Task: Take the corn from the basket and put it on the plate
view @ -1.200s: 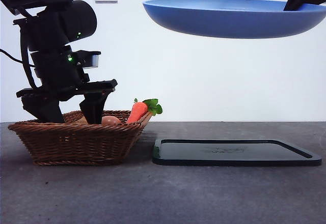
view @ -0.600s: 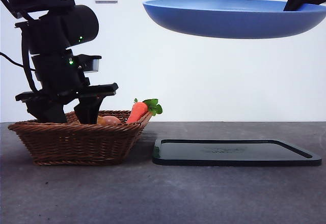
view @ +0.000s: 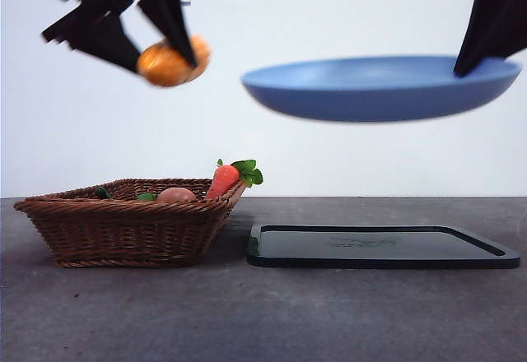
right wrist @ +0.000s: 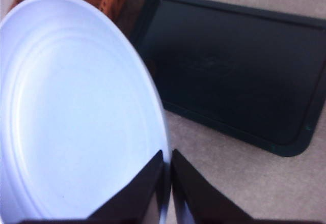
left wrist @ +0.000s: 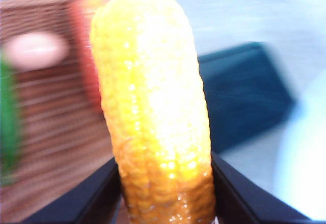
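Observation:
High at the front view's upper left, my left gripper [view: 169, 53] is shut on the orange-yellow corn [view: 171, 62], well above the wicker basket [view: 123, 229]. In the left wrist view the corn [left wrist: 153, 107] fills the middle, clamped between both jaws of that gripper [left wrist: 165, 183]. My right gripper [right wrist: 167, 175] is shut on the rim of the light-blue plate [right wrist: 71, 117]. The plate [view: 370, 89] hangs in the air above the black tray, held at its right edge by the right gripper [view: 482, 62]. The corn is just left of the plate's left rim.
A flat black rectangular tray [view: 383, 247] lies on the grey table right of the basket. In the basket stay a red-orange carrot with green leaves [view: 224, 178], a pinkish egg-like ball [view: 174, 194] and something green [view: 146, 197].
My left gripper rose out of the basket with the corn, up and slightly right. The plate in my right gripper came down lower.

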Action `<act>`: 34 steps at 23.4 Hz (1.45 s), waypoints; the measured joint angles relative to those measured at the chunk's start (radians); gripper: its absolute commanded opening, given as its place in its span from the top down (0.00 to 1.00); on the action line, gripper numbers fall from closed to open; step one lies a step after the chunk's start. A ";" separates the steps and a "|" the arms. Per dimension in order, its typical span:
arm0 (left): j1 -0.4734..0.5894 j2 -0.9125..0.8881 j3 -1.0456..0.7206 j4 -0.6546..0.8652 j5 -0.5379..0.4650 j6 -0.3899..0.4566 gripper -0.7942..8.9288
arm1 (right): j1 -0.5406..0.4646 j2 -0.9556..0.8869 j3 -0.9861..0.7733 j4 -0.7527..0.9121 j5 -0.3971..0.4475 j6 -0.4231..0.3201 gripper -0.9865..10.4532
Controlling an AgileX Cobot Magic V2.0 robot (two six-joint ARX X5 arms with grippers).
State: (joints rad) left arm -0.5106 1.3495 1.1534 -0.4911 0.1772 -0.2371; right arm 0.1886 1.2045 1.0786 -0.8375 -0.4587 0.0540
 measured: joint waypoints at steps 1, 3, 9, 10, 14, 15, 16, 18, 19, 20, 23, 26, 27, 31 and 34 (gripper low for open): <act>-0.027 -0.002 0.000 0.008 0.022 -0.005 0.72 | 0.005 0.031 0.000 0.013 -0.002 0.005 0.91; -0.089 0.005 0.001 0.009 0.033 -0.013 0.72 | 0.016 0.092 0.000 0.034 -0.009 0.017 0.91; -0.238 0.091 0.000 0.047 0.035 -0.008 0.72 | 0.028 0.182 0.000 0.061 -0.036 0.034 0.91; -0.246 0.105 0.000 0.054 0.035 -0.007 0.72 | 0.031 0.185 0.000 0.064 -0.039 0.034 0.91; -0.272 0.166 0.000 0.068 0.031 0.008 0.72 | 0.035 0.186 0.000 0.067 -0.040 0.040 0.91; -0.276 0.179 0.000 0.071 0.032 0.014 0.71 | 0.035 0.186 0.000 0.068 -0.040 0.042 0.91; -0.279 0.189 0.000 0.074 0.031 0.016 0.71 | 0.035 0.186 0.000 0.068 -0.040 0.042 0.91; -0.280 0.208 0.000 0.081 0.031 0.018 0.66 | 0.035 0.186 0.000 0.068 -0.040 0.045 0.91; -0.280 0.215 0.001 0.082 0.031 0.019 0.64 | 0.034 0.186 0.000 0.068 -0.040 0.047 0.91; -0.280 0.221 0.000 0.081 0.031 0.020 0.62 | 0.034 0.186 0.000 0.068 -0.039 0.048 0.91; -0.283 0.228 0.000 0.080 0.031 0.026 0.61 | 0.034 0.187 0.000 0.068 -0.039 0.048 0.91; -0.286 0.228 0.000 0.086 0.031 0.030 0.60 | 0.034 0.186 0.000 0.068 -0.039 0.048 0.91; -0.286 0.228 0.001 0.086 0.031 0.032 0.59 | 0.034 0.186 0.000 0.068 -0.039 0.048 0.91; -0.286 0.228 0.000 0.082 0.031 0.035 0.54 | 0.034 0.187 0.000 0.068 -0.039 0.048 0.91; -0.286 0.228 0.000 0.077 0.031 0.036 0.51 | 0.034 0.187 0.000 0.068 -0.039 0.048 0.91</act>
State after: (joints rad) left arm -0.7971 1.5772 1.1538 -0.4137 0.2081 -0.2012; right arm 0.2226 1.3911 1.0786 -0.7700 -0.4973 0.1020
